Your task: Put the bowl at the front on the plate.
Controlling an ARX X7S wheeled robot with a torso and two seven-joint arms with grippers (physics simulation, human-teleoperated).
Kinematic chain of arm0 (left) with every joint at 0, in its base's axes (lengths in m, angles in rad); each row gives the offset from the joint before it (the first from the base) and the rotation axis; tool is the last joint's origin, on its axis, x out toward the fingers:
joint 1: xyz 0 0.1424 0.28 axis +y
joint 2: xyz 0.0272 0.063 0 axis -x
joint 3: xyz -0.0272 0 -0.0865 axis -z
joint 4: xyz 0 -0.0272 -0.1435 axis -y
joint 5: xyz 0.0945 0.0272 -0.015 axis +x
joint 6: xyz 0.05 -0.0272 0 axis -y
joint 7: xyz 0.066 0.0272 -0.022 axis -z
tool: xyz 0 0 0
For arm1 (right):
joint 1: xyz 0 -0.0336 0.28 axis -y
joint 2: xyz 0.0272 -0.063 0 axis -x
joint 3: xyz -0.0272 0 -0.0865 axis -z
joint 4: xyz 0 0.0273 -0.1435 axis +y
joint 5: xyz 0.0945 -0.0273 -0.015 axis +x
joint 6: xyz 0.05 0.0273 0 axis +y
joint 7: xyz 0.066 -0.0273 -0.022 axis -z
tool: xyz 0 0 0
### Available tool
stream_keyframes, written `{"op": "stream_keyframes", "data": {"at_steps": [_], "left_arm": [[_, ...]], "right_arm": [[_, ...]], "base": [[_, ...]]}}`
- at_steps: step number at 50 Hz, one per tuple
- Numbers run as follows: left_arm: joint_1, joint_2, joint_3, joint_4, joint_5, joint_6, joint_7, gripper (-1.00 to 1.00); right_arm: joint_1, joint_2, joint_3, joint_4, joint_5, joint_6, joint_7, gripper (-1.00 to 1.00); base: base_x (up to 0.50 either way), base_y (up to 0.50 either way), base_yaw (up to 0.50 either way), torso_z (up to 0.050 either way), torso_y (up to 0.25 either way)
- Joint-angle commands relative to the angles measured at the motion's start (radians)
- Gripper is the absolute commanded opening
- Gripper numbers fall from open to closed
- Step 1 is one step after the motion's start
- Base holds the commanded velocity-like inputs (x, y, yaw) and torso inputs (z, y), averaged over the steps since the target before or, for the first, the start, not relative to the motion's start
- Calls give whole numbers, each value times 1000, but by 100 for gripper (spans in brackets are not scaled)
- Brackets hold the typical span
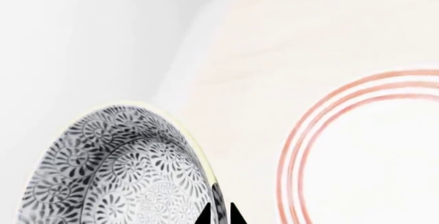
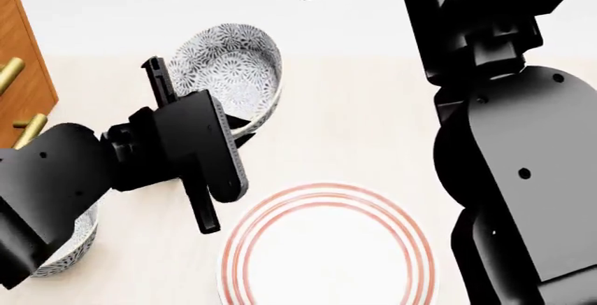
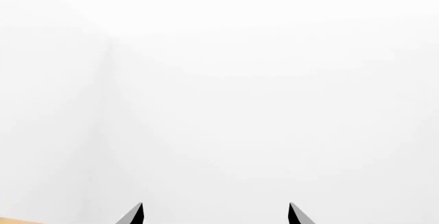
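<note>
The left claw [image 1: 220, 215] pinches the rim of the bowl [image 2: 233, 74], holding it tilted in the air above the worktop [image 2: 373, 144], beyond the plate [image 2: 326, 249]. A second bowl [image 2: 70, 249] sits near the worktop's left edge. The right claw [image 3: 215, 215] is spread wide, holding nothing.

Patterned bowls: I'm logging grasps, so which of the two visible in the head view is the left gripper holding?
The tilted blue-grey floral ceramic bowl, its rim pinched by the left gripper; the other bowl sits half-hidden under that arm.
</note>
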State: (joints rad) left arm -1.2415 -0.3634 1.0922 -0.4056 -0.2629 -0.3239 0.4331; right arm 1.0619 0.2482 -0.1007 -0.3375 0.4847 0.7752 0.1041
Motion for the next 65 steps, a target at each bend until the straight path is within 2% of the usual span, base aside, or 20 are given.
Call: {"op": "stream_keyframes", "data": {"at_steps": [1,5,7,11,12,19,21,25,31,35,46,57,65], "left_arm": [[-108,173,46,-404,58,223,141,-100],[-142,252,66,-580,74,308,200,-100],[-147,268,68,-605,63,320,247,-100],[-184,362,88,-833,64,437,299,-100],[-190,363,108,-818,27,392,314,-100],[-214,363,315,-820,-117,378,283,-100],[-211,363,337,-801,-176,356,309,-100],[-204,363,387,-797,-203,353,304,-100],[-194,363,406,-779,-224,344,323,-100],[-197,363,401,-764,-265,395,349,-100],[-186,363,396,-727,-402,401,430,-100],[-159,363,412,-702,-431,355,480,-100],[-133,363,439,-660,-380,326,487,-100]], "right_arm": [[4,2,10,11,7,-14,3,100],[3,7,8,24,0,-29,1,100],[1,10,7,23,0,-30,1,100],[12,16,1,35,-6,-29,0,100],[14,18,-1,35,-7,-29,1,100],[12,19,-16,50,-14,-47,-9,100],[9,18,-15,57,-13,-50,-8,100],[-4,28,-20,65,-19,-62,-14,100],[-8,32,-17,81,-21,-65,-11,100],[-12,34,-20,91,-25,-75,-12,100],[-16,46,-34,101,-45,-93,-8,100],[-23,48,-53,136,-69,-131,-10,100],[-25,52,-55,147,-75,-145,-10,100]], "base": [[0,0,0,0,0],[0,0,0,0,3],[0,0,0,0,0],[0,0,0,0,0],[0,0,0,0,0],[0,0,0,0,0],[0,0,0,0,0],[0,0,0,0,0],[0,0,0,0,0],[0,0,0,0,3],[0,0,0,0,0],[0,0,0,0,0],[0,0,0,0,1]]}}
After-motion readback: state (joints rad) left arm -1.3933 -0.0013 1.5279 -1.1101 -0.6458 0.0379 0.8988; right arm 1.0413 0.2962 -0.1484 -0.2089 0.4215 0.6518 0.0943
